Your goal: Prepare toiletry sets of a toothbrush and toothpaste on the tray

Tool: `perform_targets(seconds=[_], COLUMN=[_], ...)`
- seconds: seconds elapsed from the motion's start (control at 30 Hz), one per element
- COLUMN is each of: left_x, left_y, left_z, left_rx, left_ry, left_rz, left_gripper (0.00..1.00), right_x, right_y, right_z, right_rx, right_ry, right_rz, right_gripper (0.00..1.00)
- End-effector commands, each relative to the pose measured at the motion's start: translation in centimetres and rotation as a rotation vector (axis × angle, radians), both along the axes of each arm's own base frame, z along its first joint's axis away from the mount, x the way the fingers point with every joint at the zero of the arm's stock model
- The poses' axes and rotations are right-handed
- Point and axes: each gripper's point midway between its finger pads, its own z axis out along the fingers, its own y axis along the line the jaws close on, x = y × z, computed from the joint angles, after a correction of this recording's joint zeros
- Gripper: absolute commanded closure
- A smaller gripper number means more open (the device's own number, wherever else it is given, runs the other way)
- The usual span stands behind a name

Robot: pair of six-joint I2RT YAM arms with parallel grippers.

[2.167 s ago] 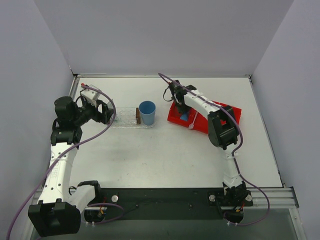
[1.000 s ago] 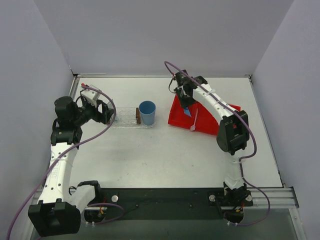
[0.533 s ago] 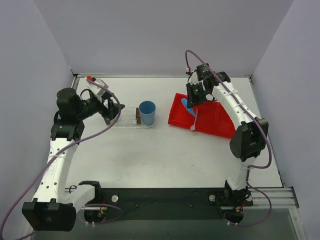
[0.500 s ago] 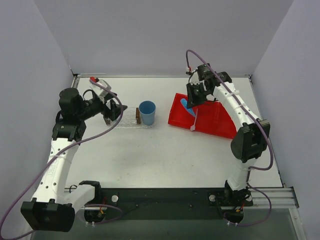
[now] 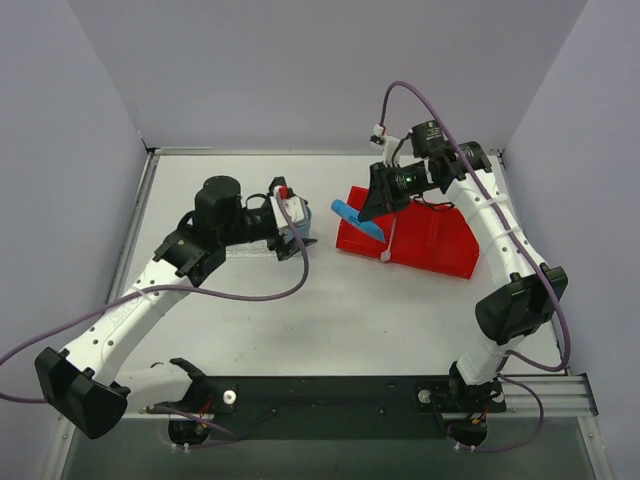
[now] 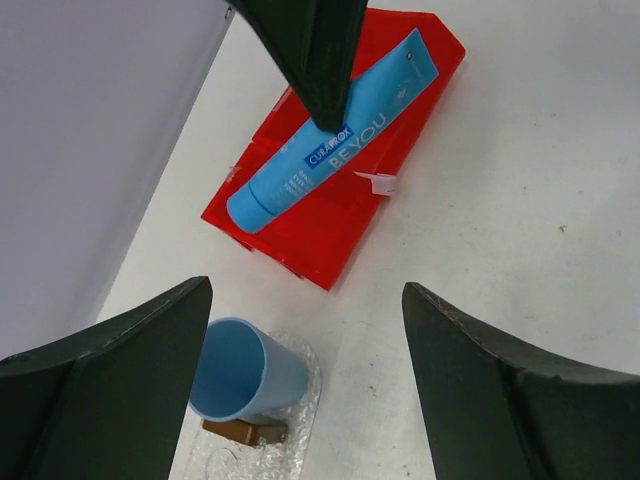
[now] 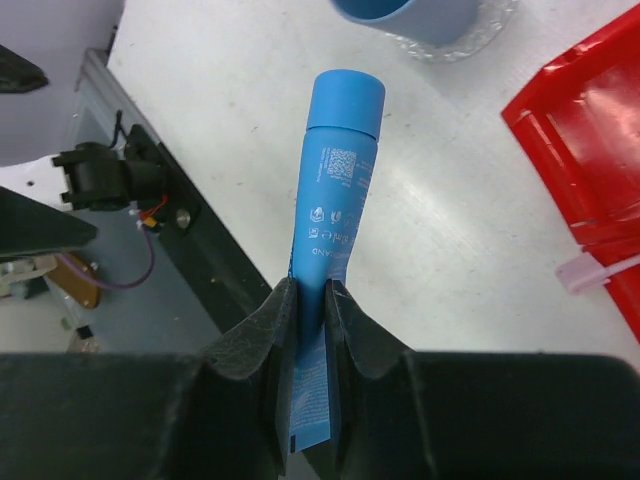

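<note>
Over on the left, the left gripper [image 5: 296, 226] [image 6: 305, 290] hangs above the table [image 5: 300, 320] with its jaws spread wide and nothing between them. Straight below it, in its wrist view, a blue cup [image 6: 245, 370] stands at the end of the tray [image 6: 300, 395], whose bumpy clear plastic shows around the cup's base. A brown block [image 6: 245, 432] sits just beside the cup. From above, the arm hides most of the tray.

Next along is the blue toothpaste [image 5: 355, 218] [image 6: 330, 135] [image 7: 335, 200], held up off the table near the left edge of the bin [image 5: 430, 235] [image 6: 310, 240] [image 7: 590, 130]. Its round cap points toward the cup and its flat crimped end sticks out free past the grip. The right gripper [image 5: 368, 208] [image 7: 310, 295] is clamped tight on the tube's middle, one finger on either face of the tube, reaching in from the right over the bin.

The red bin sits on the table right of centre, well apart from the tray. The toothbrush [image 5: 388, 240] [image 7: 600, 270] lies at its near left part, a thin pale stick with one end poking out past the bin's edge. No gripper touches it.
</note>
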Motion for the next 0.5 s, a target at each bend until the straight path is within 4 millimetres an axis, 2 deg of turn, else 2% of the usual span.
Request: perform_targets(seconds=[0.0,0.3,0.47], left_x=[0.4,1.0,2.4], left_y=[-1.6,-4.6,-5.1], left_z=[2.2,0.0,-1.0], left_rx=[0.102,0.24,0.319], left_ry=[-0.244,-0.325,-0.391], left_rz=[-0.002,-0.048,-0.022], left_gripper=[0.12,0.11,0.1], right_x=[-3.5,-5.6,-6.2], right_y=[1.2,2.5,2.9], right_z=[3.3,4.4,4.5], right_rx=[0.14,0.229,0.248], right_ry=[0.025,0.074,0.091], right_rz=[0.129,0.21,0.232], right_gripper=[1.0,1.0,1.0])
